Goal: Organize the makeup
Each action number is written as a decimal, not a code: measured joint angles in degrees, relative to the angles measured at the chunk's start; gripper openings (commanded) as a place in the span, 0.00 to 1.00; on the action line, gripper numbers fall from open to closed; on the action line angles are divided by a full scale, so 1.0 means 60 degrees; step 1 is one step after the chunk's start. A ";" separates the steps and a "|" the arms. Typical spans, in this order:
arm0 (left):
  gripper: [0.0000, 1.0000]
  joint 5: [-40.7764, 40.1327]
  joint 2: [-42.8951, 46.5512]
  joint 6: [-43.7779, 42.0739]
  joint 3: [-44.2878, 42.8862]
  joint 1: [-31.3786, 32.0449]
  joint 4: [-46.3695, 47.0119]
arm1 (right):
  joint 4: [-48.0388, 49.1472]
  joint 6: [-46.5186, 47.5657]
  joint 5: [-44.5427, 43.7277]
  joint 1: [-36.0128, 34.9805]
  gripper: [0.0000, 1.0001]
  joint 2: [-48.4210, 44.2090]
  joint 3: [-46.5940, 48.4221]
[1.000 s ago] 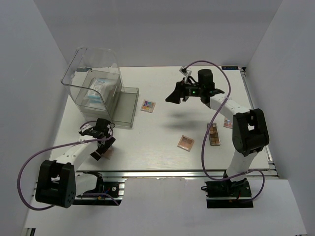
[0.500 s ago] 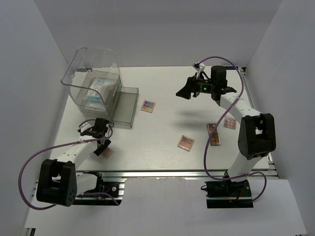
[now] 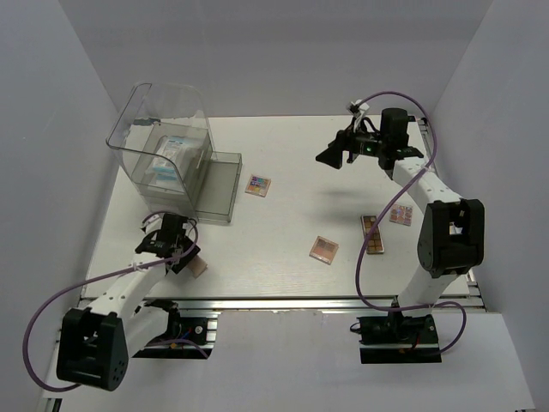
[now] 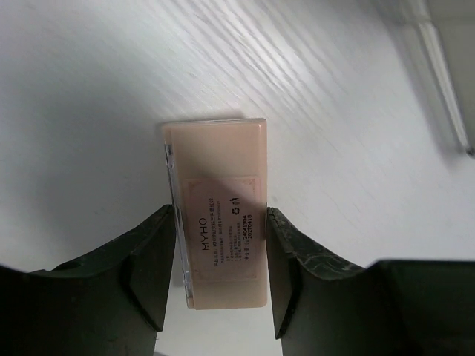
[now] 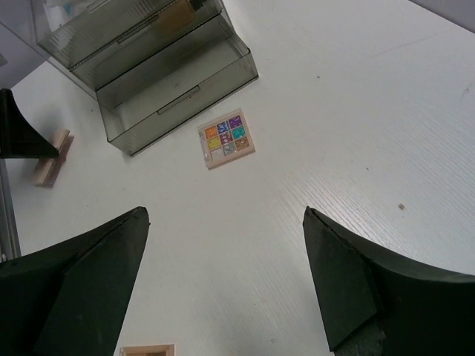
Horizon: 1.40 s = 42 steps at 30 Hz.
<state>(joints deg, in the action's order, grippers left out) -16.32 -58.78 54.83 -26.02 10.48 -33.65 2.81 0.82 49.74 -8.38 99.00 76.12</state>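
My left hand [image 4: 219, 222] is clamped on a peach-pink compact [image 4: 215, 156] at the near left of the table [image 3: 292, 172]. My right hand [image 5: 224, 215] hangs far right, fingers wide apart, holding nothing.

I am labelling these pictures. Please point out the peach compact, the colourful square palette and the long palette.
peach compact [image 4: 217, 219]: left wrist view, its printed label.
colourful square palette [image 5: 226, 139]: right wrist view, its centre pan.
long palette [image 3: 372, 233]: top external view, its middle.
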 measured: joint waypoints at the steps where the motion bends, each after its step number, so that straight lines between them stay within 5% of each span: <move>1: 0.00 0.0138 0.0113 -0.0069 0.0000 0.0087 -0.0047 | -0.0018 0.0211 0.0080 -0.0011 0.89 -0.0004 0.0000; 6: 0.00 0.0306 0.1115 -0.0149 -0.0193 0.1548 -0.0208 | -0.0688 0.1785 0.0539 -0.0025 0.85 -0.0040 0.0040; 9: 0.00 0.0171 0.1264 -0.0069 -0.0393 0.2911 -0.0087 | -0.1406 0.3024 0.0790 -0.0025 0.74 -0.0066 0.0098; 10: 0.00 0.0084 0.1242 -0.0047 -0.0444 0.3399 -0.0036 | -0.1581 0.3311 0.0823 -0.0029 0.68 -0.0076 0.0106; 14: 0.00 -0.0375 0.0794 -0.0058 -0.0754 0.5151 0.0087 | -0.2328 0.4419 0.0962 -0.0029 0.00 -0.0084 0.0193; 17: 0.00 -0.0911 -0.0047 -0.0310 -0.1432 0.6266 0.0073 | -0.2728 0.4725 0.0984 -0.0036 0.00 -0.0091 0.0244; 22: 0.00 -0.1832 -0.1883 -0.1705 -0.3687 0.6419 -0.0219 | -0.2721 0.4674 0.0652 -0.0044 0.00 -0.0237 0.0102; 28: 0.00 -0.2022 -0.4193 -0.3989 -0.6896 0.4550 -0.0146 | -0.2554 0.4408 0.0153 -0.0044 0.00 -0.0506 -0.0251; 33: 0.00 -0.2535 -0.6186 -0.5683 -0.9275 0.3548 -0.0306 | -0.2433 0.4058 -0.0270 -0.0044 0.27 -0.0517 -0.0517; 36: 0.00 -0.2830 -0.7063 -0.6546 -0.9912 0.3235 -0.0149 | -0.2444 0.3967 -0.0455 -0.0044 0.63 -0.0532 -0.0732; 37: 0.03 -0.2918 -0.7326 -0.6779 -1.0025 0.3151 -0.0113 | -0.2452 0.3967 -0.0565 -0.0044 0.85 -0.0554 -0.0801; 42: 0.37 -0.3410 -0.8630 -0.7428 -1.0506 0.2732 -0.0106 | -0.2488 0.4342 -0.1096 -0.0044 0.89 -0.0783 -0.1027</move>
<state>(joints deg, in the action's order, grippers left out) -36.77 -110.56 10.26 -89.06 26.87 -34.28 -12.12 26.87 43.16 -8.64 94.30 69.95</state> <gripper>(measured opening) 0.566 0.891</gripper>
